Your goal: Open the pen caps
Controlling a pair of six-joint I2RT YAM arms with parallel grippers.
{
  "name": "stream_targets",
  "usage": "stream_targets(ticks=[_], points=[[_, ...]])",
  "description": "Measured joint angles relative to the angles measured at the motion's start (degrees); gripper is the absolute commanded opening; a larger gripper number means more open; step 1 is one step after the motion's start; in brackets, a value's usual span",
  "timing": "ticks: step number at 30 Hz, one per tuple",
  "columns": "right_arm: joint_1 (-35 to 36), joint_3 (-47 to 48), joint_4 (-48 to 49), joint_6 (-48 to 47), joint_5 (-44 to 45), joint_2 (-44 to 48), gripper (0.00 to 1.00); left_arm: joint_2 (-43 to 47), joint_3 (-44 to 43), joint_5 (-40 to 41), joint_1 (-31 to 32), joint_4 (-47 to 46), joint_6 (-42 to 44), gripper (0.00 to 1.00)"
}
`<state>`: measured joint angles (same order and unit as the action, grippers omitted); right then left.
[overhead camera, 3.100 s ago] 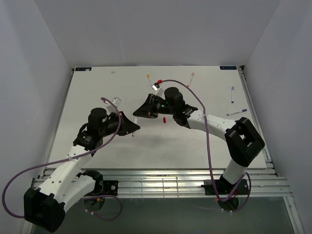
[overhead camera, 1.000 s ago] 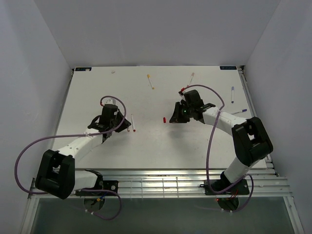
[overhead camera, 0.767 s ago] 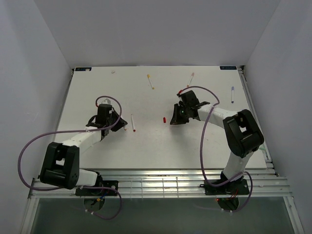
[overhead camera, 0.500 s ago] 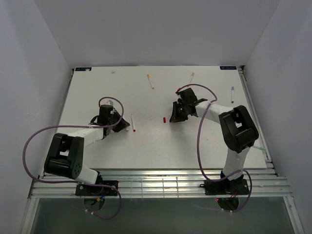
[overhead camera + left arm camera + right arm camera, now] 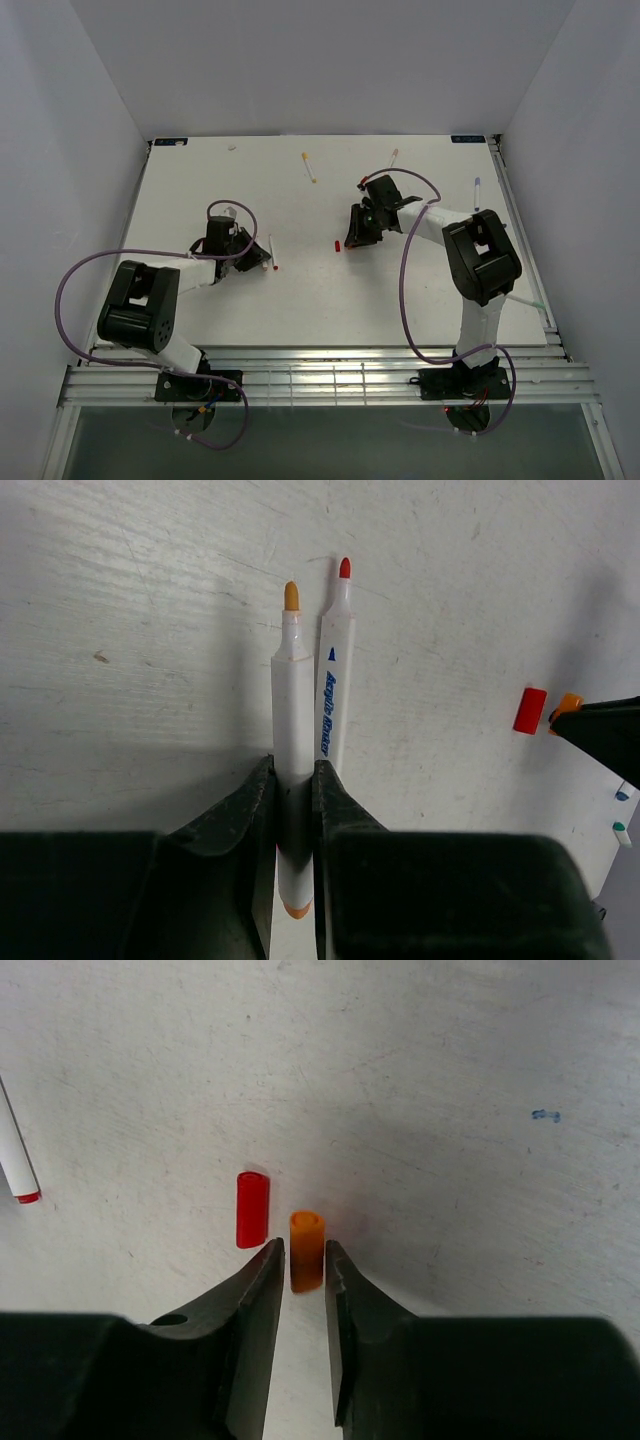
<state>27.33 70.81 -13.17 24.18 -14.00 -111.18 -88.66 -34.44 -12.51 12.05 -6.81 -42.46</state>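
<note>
Though grip unclear, orange cap (image 5: 307, 1232) in right tool (image 5: 304, 1248); left tool (image 5: 293, 770) on pen (image 5: 293, 695), gripped or freed unclear.

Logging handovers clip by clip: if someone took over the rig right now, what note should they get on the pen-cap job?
Left end effector: jaws hug the barrel of the orange-tipped pen, which lies on the table. Gripped or freed, cannot tell.
Right end effector: jaws flank the orange cap on the table with a sliver of gap showing, so apparently open.
Done: the orange-tipped pen and red-tipped pen lie uncapped side by side; the red cap lies beside the orange cap.
Left: three pens toward the far edge, seemingly capped but too small to be sure.
</note>
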Motion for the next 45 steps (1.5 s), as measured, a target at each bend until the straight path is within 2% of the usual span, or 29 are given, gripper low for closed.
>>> stream_targets(ticks=[5,13,20,21,23,24,30,37,45], points=[[0.00,0.44,-0.04,0.00,-1.16,-0.31,0.33,-1.38,0.00,-0.63,-0.24,-2.29,0.11,0.32],[0.00,0.44,-0.04,-0.22,-1.62,-0.33,0.41,-2.03,-0.04,-0.96,-0.33,-4.02,0.17,0.36],[0.00,0.44,-0.13,-0.44,-1.70,-0.33,0.45,-1.20,1.05,-1.03,-0.33,-5.40,-0.42,0.48],[0.00,0.57,-0.35,-0.46,-1.73,-0.33,0.45,-0.96,1.25,-1.01,-0.33,-5.51,-0.52,0.51],[0.00,0.79,-0.50,-0.55,-1.68,-0.33,0.47,-0.33,1.57,-0.81,-0.33,-5.46,-0.46,0.64],[0.00,1.01,-0.63,-0.63,-1.57,-0.31,0.48,0.39,1.81,-0.55,-0.28,-5.62,-0.68,0.68],[-0.17,1.90,-1.01,-0.92,-1.20,0.24,0.57,5.14,4.57,3.69,-0.33,-4.98,-1.14,0.78],[-0.44,6.82,-3.08,-3.80,0.39,-0.11,0.60,9.97,5.57,7.80,-0.33,-1.75,-1.31,0.80],[-0.63,25.09,-0.24,-8.61,1.33,-10.69,0.64,19.08,6.47,8.31,-0.33,0.72,-2.67,0.80]])
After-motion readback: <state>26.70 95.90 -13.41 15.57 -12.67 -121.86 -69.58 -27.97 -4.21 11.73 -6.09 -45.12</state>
